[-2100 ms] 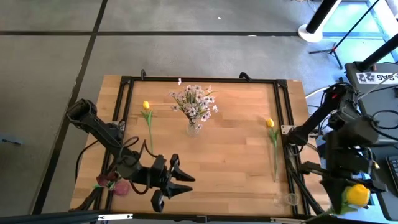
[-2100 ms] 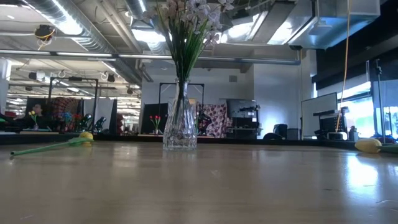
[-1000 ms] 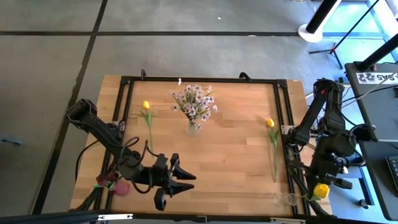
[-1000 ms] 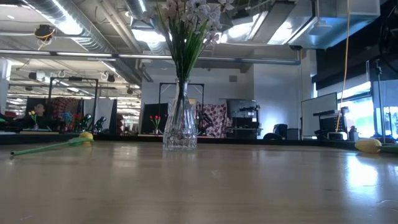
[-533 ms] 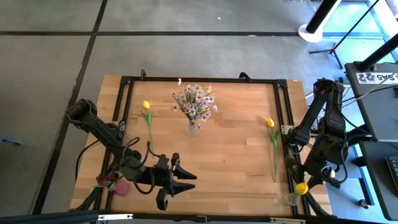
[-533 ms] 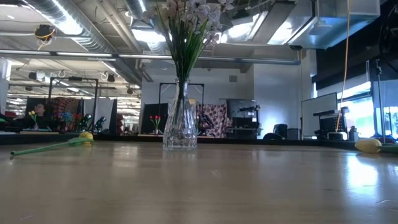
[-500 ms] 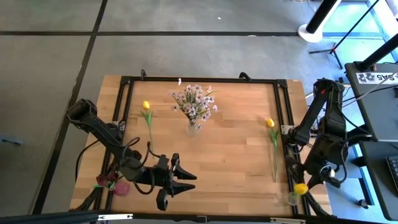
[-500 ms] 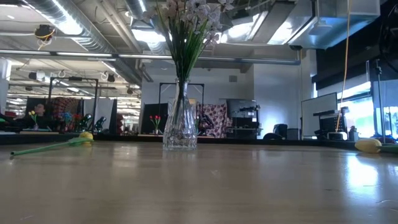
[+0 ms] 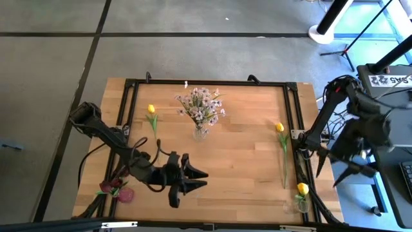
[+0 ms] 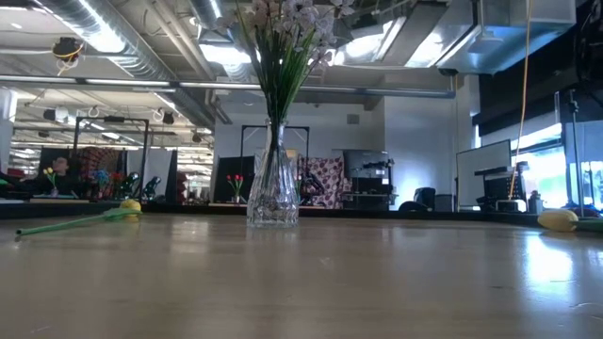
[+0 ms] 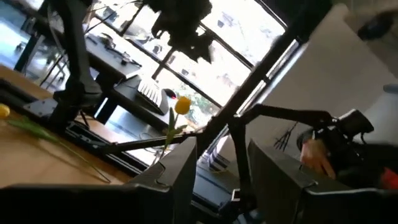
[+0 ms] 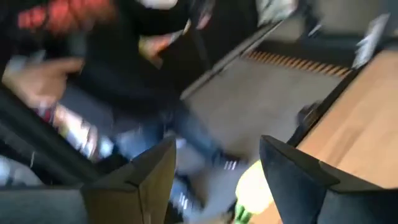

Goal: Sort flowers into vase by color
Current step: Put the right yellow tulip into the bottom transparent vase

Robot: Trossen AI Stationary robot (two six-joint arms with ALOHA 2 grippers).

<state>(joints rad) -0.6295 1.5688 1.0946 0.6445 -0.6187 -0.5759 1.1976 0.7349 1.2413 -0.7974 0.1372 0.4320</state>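
A yellow tulip [image 9: 302, 189] stands upright in a small clear vase [image 9: 299, 205] at the table's near right corner; it also shows in the left wrist view [image 11: 181, 106]. My right gripper [image 9: 335, 173] hovers open just beyond the table's right edge, and the yellow bud [image 12: 254, 186] shows below, between its fingers, untouched. Two more yellow tulips [image 9: 281, 129] [image 9: 151, 109] lie flat on the wood. White-pink sprays [image 9: 202, 106] stand in a glass vase [image 10: 273, 198] at the far middle. Dark red flowers [image 9: 116, 188] sit at the near left edge. My left gripper [image 9: 188, 182] is open over the near left table.
A black frame rail [image 9: 298, 148] runs along the table's right side next to the small vase. A person [image 12: 37, 78] stands off the table's right side, close to my right arm. The glass vase of white-pink sprays stands between the two lying tulips.
My right gripper carried the yellow tulip toward the table's near right corner, opened and let go of it, then drew back up toward the far edge. The tulip now stands in the small vase. My left gripper has shifted a little toward the table's right.
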